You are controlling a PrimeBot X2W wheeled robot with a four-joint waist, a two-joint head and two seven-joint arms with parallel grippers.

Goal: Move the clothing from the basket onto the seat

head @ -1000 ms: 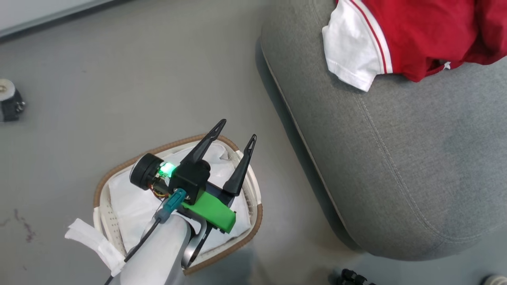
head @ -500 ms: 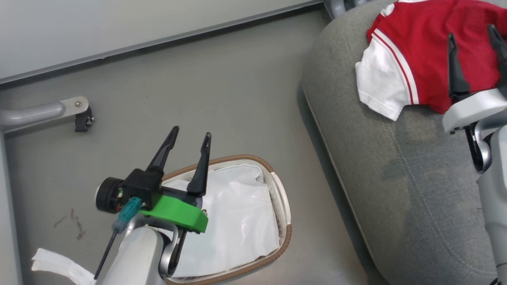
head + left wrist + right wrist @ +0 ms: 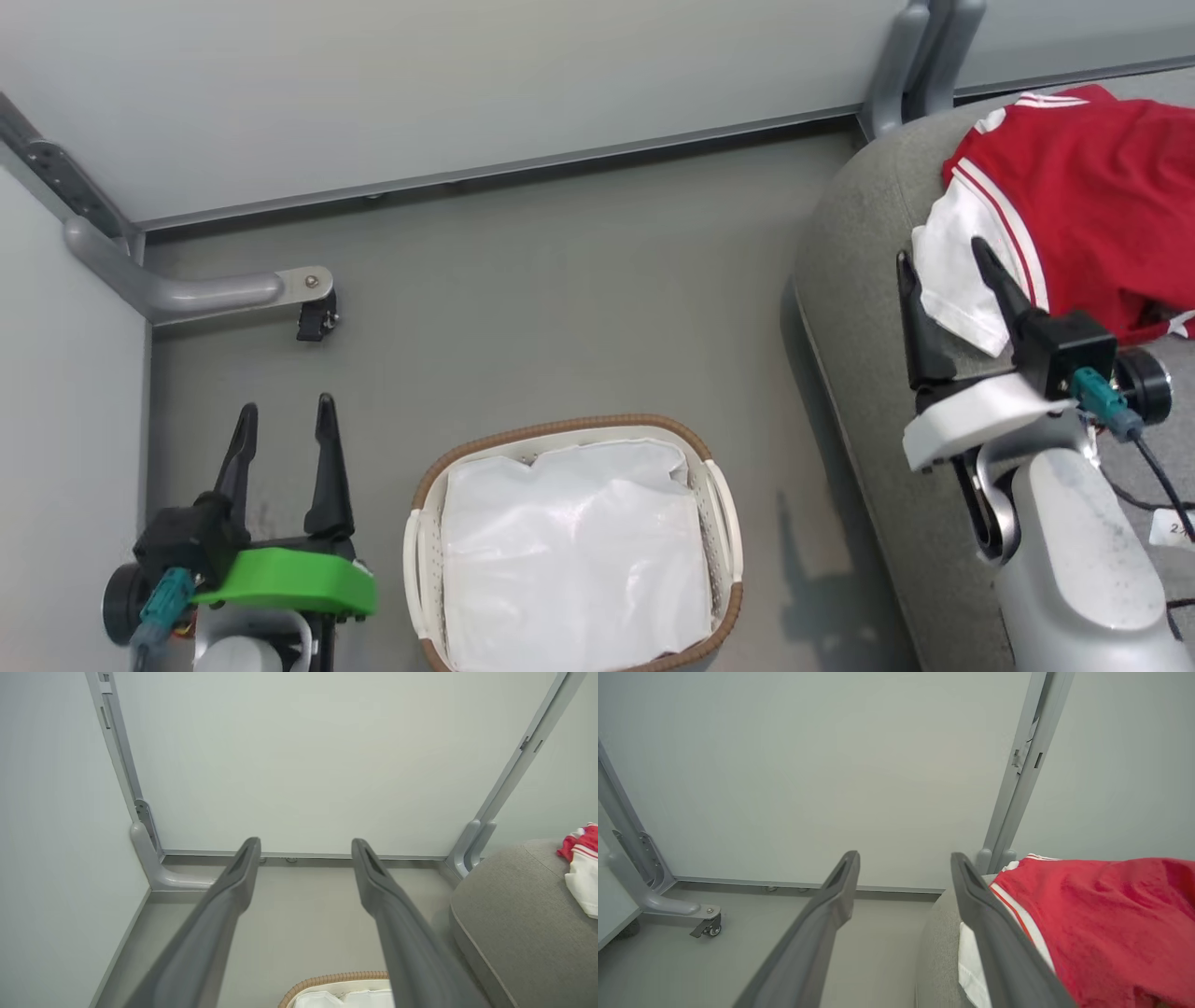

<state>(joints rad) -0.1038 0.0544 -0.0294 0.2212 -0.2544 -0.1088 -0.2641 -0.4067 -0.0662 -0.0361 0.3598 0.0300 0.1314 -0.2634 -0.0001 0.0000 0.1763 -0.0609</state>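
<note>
Check that the basket (image 3: 560,427) holds only its white liner (image 3: 569,551); the clothing (image 3: 1083,187) lies on the seat (image 3: 859,308). The left gripper (image 3: 286,408) and right gripper (image 3: 940,252) stand spread and empty, so back the right one away without snagging the white sleeve (image 3: 952,289).

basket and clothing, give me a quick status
Left gripper open, empty, over floor beside basket. Right gripper open, empty, at seat edge. Red clothing on seat; basket holds just its white liner. Nothing in the way.
</note>
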